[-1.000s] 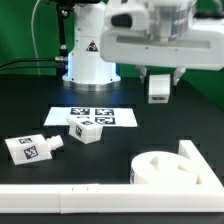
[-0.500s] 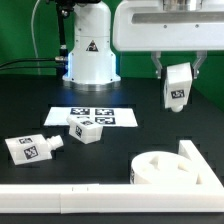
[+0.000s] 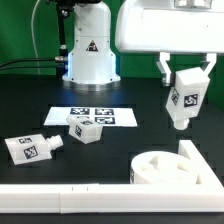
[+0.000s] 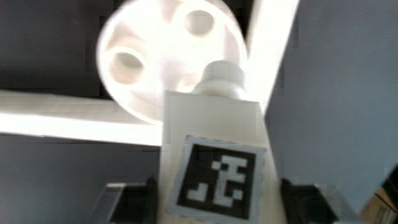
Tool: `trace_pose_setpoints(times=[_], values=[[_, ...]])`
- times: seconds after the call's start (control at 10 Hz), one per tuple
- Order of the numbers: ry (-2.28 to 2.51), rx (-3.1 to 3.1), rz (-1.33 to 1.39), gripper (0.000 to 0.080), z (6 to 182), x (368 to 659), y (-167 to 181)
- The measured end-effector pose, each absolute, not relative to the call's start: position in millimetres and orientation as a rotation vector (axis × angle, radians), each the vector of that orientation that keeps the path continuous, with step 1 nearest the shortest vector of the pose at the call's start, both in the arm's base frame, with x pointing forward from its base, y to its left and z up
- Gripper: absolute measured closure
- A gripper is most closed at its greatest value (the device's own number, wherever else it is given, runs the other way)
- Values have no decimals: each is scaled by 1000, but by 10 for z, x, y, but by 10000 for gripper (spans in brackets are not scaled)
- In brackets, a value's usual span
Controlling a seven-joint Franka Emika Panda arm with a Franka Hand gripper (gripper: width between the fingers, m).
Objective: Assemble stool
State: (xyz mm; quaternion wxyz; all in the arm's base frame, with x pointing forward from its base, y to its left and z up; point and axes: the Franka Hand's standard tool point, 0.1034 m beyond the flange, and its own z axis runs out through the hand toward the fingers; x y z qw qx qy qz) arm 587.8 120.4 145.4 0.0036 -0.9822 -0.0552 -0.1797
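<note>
My gripper [image 3: 185, 80] is shut on a white stool leg [image 3: 184, 102] with a black-and-white tag and holds it tilted in the air, peg end down, above the round white seat [image 3: 165, 167]. In the wrist view the leg [image 4: 217, 150] fills the middle, its peg pointing toward the seat [image 4: 157, 60], whose sockets show. The dark fingers [image 4: 128, 200] press on both sides of the leg. Two more tagged legs lie on the table: one [image 3: 31, 148] at the exterior view's left, one [image 3: 86, 127] near the middle.
The marker board [image 3: 112, 115] lies flat behind the middle leg. A long white border rail [image 3: 60, 198] runs along the front, with an upright corner piece [image 3: 195, 157] beside the seat. The robot base [image 3: 88, 50] stands at the back.
The gripper has risen slightly and tilted the held leg, moving it toward the exterior view's right, closer to the seat. The legs on the table have not moved.
</note>
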Motion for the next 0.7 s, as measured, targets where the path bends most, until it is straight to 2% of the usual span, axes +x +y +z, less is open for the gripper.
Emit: trace_pose_setpoints(times=[0.2, 0.4, 0.7], values=[[-280, -3065, -615, 476, 1399, 5875, 1189], [-484, -3090, -600, 476, 1207, 5964, 1029], [-629, -3088, -635, 476, 1137, 6072, 924]])
